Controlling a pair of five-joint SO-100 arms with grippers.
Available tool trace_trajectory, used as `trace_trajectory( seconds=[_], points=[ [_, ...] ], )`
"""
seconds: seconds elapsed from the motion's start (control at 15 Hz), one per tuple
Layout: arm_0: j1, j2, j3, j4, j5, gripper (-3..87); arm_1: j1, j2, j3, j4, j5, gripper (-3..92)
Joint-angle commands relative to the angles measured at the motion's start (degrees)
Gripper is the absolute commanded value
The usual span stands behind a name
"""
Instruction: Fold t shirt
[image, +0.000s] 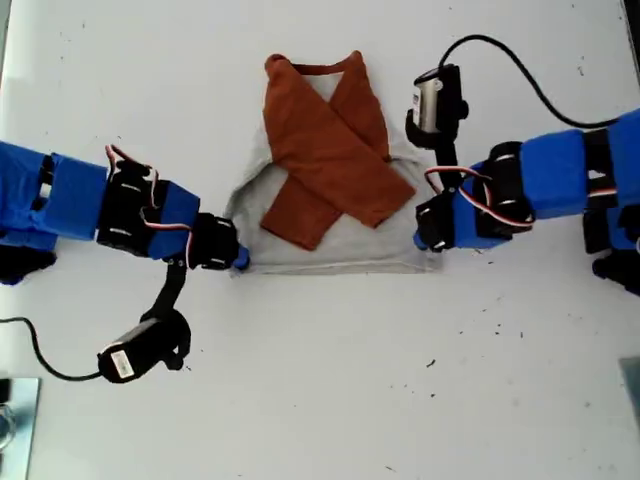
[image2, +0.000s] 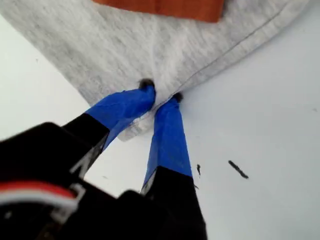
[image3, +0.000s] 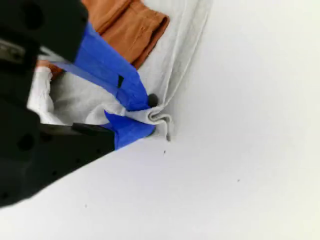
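Observation:
The t shirt (image: 345, 252) lies flat on the white table, neck away from the camera, its rust-orange sleeves (image: 330, 150) crossed over the light grey body. My first gripper (image: 240, 258) comes in from the exterior view's left. It is shut on the hem corner of the t shirt (image2: 125, 45), blue-taped fingertips (image2: 145, 95) pinching grey cloth. My second gripper (image: 427, 240) reaches from the exterior view's right and is shut on the other hem corner, where the fabric (image3: 172, 65) bunches between its jaws. An orange cuff (image3: 145, 30) lies close behind it.
White table (image: 330, 380) with small dark specks spreads around the shirt. Each arm carries a wrist camera with a black cable (image: 520, 70). A metallic object (image: 15, 420) shows at the lower left edge of the exterior view.

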Motion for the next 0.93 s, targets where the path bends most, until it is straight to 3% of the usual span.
trace_trajectory(
  seconds=[0.0,0.2,0.33,0.47,0.53,0.6,0.67,0.73,0.87],
  points=[
    [4.57,1.32,-9.67,6.33,1.05,-0.3,-3.87,12.22,-1.41,4.92,1.41,3.0],
    [11.51,2.02,-14.85,8.70,0.00,-0.3,-10.99,24.79,0.26,8.17,5.54,3.0],
    [8.17,5.54,-16.17,10.72,3.87,-0.3,-5.98,26.46,-0.88,7.65,0.97,3.0],
    [-5.45,12.30,-16.08,15.73,14.06,-0.3,5.45,26.81,-2.72,5.45,-7.29,3.0],
    [-16.52,14.06,-16.26,18.02,20.65,-0.3,13.97,26.98,-3.52,4.22,-10.72,3.1],
    [-29.00,14.41,-16.00,18.37,25.66,6.6,24.35,29.62,-2.29,1.23,-13.10,8.1],
    [-40.43,15.47,-14.59,16.79,27.69,26.9,36.74,37.62,4.75,-5.89,-13.10,31.3],
    [-46.32,18.28,-10.37,11.69,28.56,36.0,46.49,47.29,11.87,-8.53,-8.70,31.5],
    [-45.70,22.76,-4.04,10.99,27.69,32.3,51.24,54.49,14.24,0.70,-11.16,31.3]
  ],
)
